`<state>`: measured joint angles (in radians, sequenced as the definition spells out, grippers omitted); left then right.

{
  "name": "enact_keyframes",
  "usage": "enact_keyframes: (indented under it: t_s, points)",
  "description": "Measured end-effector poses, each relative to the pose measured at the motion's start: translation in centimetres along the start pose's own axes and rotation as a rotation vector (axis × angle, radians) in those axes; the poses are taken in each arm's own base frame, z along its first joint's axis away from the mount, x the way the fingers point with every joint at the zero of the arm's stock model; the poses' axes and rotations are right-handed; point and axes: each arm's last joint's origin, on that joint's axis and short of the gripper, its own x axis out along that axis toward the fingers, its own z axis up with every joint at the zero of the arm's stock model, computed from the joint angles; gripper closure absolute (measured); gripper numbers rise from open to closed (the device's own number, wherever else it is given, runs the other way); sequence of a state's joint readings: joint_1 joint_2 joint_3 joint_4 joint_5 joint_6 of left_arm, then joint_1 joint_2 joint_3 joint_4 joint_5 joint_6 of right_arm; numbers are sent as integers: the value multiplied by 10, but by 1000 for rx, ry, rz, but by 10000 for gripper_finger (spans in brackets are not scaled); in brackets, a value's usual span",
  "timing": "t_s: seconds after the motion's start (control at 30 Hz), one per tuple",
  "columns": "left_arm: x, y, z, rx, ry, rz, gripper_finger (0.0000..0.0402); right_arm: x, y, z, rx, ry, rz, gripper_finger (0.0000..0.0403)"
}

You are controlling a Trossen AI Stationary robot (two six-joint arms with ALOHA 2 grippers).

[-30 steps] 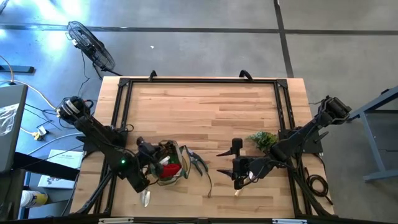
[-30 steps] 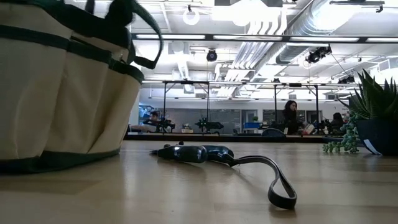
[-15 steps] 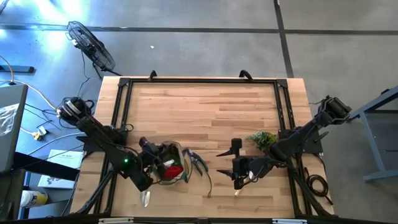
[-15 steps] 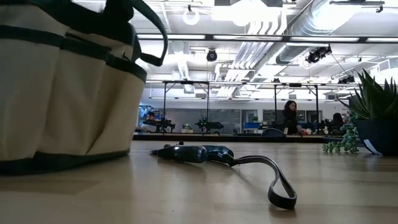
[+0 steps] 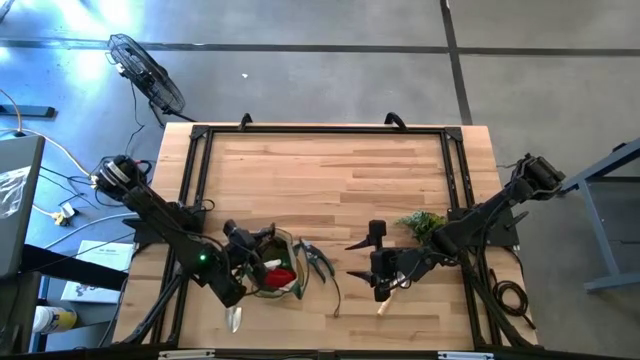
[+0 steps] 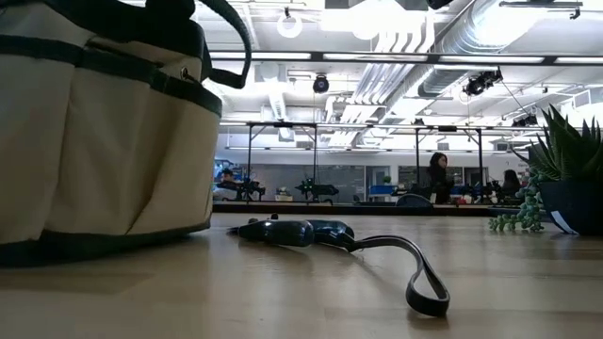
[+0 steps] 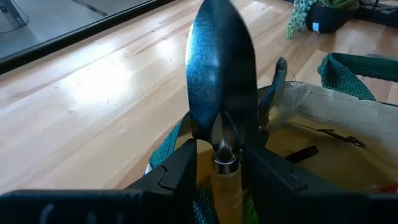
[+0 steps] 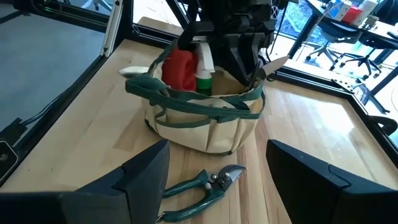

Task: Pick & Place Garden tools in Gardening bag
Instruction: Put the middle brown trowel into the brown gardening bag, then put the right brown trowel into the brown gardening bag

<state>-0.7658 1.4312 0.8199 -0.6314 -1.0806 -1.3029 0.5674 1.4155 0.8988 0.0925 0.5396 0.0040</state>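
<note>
Tan canvas with dark green trim makes the gardening bag (image 8: 205,115), which stands on the wooden table (image 5: 330,170) near its front edge, on the left arm's side. Inside the bag a red cloth item (image 8: 181,67) and a bright green item (image 8: 204,83) stick up side by side. The left gripper (image 7: 221,163) is over the bag's opening, and its two fingers have opened around a trowel (image 7: 221,93) at the neck, where the dark metal blade meets the pale wooden handle; the blade points forward past the fingers, above the bag's rim. A pair of pruners (image 8: 202,186) with dark green handles lies flat on the table just beside the bag, between the bag and the right gripper (image 5: 376,262). The right gripper hangs well above the table, apart from the pruners, with its fingers spread wide and nothing between them. A potted leafy plant stands near the right arm. Another tool with a pale handle (image 5: 383,305) lies near the front edge, below the right gripper
</note>
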Motion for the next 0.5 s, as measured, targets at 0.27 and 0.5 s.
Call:
enact_keyframes:
  t_s: [0.27, 0.5]
  points:
    - [-10, -9, 23, 45, -18, -43, 275, 0, 0, 0, 0, 1, 0, 144]
    - [-16, -18, 36, 62, -24, -71, 275, 0, 0, -1, 0, 10, 0, 144]
